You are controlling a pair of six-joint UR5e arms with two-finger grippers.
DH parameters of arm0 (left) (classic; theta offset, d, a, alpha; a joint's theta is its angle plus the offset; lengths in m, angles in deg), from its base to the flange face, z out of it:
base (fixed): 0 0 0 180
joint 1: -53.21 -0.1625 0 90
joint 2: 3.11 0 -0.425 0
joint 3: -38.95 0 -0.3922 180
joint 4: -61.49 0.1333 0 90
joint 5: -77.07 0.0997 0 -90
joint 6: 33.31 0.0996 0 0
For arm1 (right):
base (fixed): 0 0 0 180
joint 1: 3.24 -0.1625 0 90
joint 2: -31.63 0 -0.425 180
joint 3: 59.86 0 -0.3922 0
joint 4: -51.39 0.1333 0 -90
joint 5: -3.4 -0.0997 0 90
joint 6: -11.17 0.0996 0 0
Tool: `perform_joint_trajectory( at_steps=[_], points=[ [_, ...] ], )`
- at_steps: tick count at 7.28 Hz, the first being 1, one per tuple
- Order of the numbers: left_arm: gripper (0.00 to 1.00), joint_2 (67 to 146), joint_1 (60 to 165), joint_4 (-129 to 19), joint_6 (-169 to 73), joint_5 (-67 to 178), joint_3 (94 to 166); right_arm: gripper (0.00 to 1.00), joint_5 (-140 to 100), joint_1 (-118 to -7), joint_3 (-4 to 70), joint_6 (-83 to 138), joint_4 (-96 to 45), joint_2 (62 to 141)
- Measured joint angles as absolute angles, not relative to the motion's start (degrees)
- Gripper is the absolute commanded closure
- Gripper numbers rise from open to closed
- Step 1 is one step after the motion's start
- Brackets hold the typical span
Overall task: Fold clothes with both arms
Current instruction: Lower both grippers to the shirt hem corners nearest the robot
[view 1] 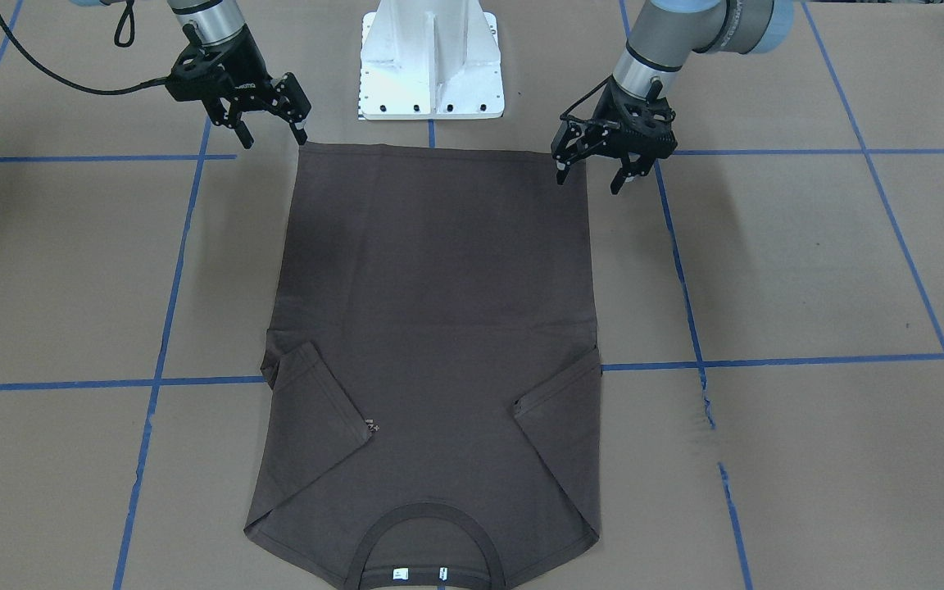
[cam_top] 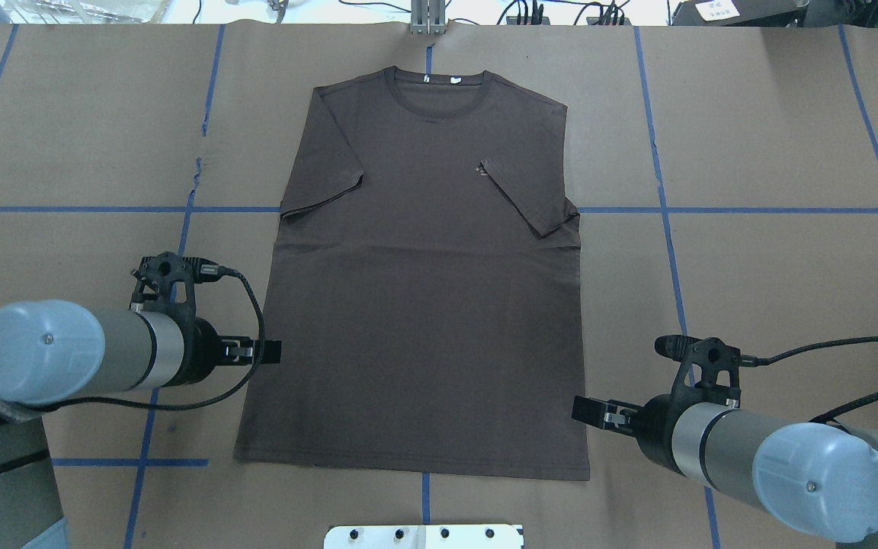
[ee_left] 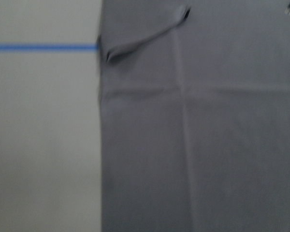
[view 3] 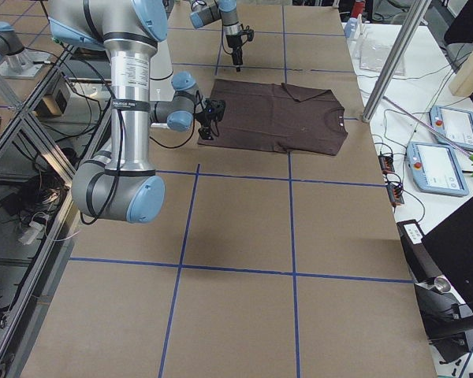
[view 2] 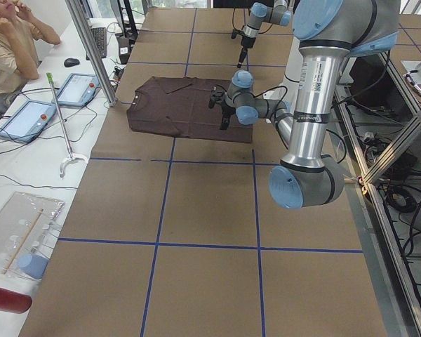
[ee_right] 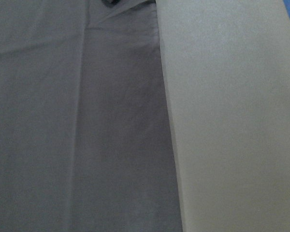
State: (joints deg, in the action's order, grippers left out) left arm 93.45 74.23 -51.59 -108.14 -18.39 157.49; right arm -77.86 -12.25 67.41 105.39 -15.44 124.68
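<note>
Overhead exterior view, entry for one item and two tools.

Item: dark brown T-shirt, lying flat and face up on the paper-covered table marked with blue tape lines. Both short sleeves are folded inward over the chest. Long axis: runs straight away from the robot. The hem lies nearest the white pedestal base; the ribbed collar lies at the far end.

Tool, left: left gripper, fingers spread, holding nothing. It hangs at the hem corner on the robot's left, one fingertip over the cloth edge.

Tool, right: right gripper, fingers likewise spread and empty, at the opposite hem corner, just outside the side edge.

Governing relation: the shirt lies between the two tools and reaches forward from them. Each arm is nearest its own hem corner, and neither is close to the collar. A lengthwise fold would, by this reading, mean pinching both hem corners and carrying them along the long axis toward the collar. Neither gripper's fingertips touch cloth.

Markings: two small white neck tags inside the collar, print too small to read. Pale chest logo, partly covered by a folded sleeve, illegible. Pale lettering on the right gripper body, not readable with confidence.

Wrist views: cloth edge against table only, the left one blurred.
</note>
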Motion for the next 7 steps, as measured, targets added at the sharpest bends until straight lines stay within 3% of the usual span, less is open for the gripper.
perform_joint_trajectory(
  at_steps=[1, 3, 7],
  points=[
    [0.44, 92.1, 70.0, -51.4, -112.6, -16.1, 157.8, 0.0, -77.3, -11.5, 67.7, 105.6, -15.4, 124.8],
    [0.45, 90.6, 64.1, -51.2, -118.9, -12.3, 157.4, 0.0, -77.0, -11.2, 68.2, 105.7, -15.4, 124.9],
    [0.47, 90.0, 62.7, -51.1, -120.2, -11.2, 155.8, 0.0, -76.6, -11.1, 68.3, 105.7, -15.4, 124.8]
  ],
)
